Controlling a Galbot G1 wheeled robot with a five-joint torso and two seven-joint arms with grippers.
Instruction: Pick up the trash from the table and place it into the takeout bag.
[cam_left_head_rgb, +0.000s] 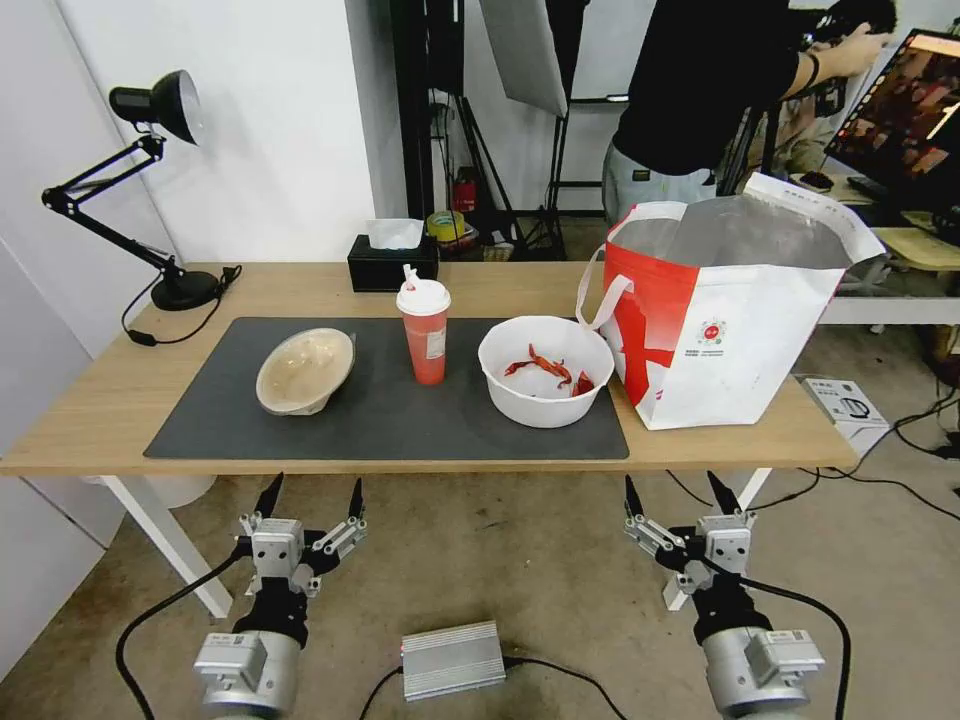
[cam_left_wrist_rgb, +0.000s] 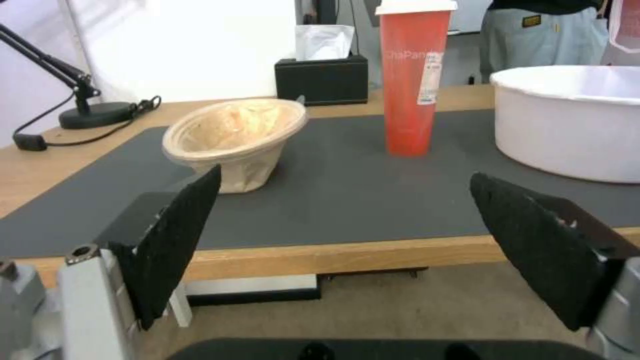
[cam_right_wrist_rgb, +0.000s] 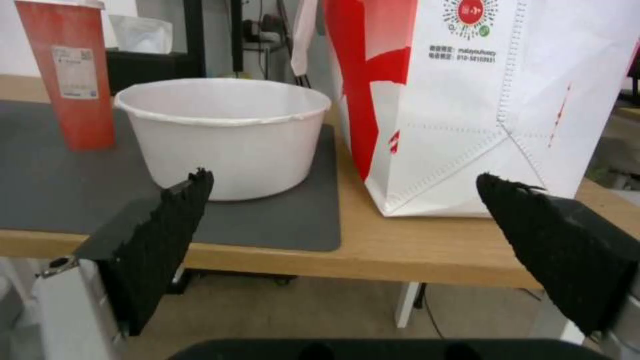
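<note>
progress 0/3, we've bagged nothing | beige shallow bowl (cam_left_head_rgb: 305, 370), red lidded drink cup (cam_left_head_rgb: 425, 333), white round bowl with red scraps (cam_left_head_rgb: 546, 369) on dark grey mat (cam_left_head_rgb: 390, 420) | red-and-white foil-lined takeout bag (cam_left_head_rgb: 722, 315) at table's (cam_left_head_rgb: 90, 400) right end | left gripper (cam_left_head_rgb: 310, 497), right gripper (cam_left_head_rgb: 682, 495) spread wide, empty, below table's near edge

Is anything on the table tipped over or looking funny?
No. The beige bowl sits upright on the grey mat, opening up. The red cup and white bowl stand upright.
</note>
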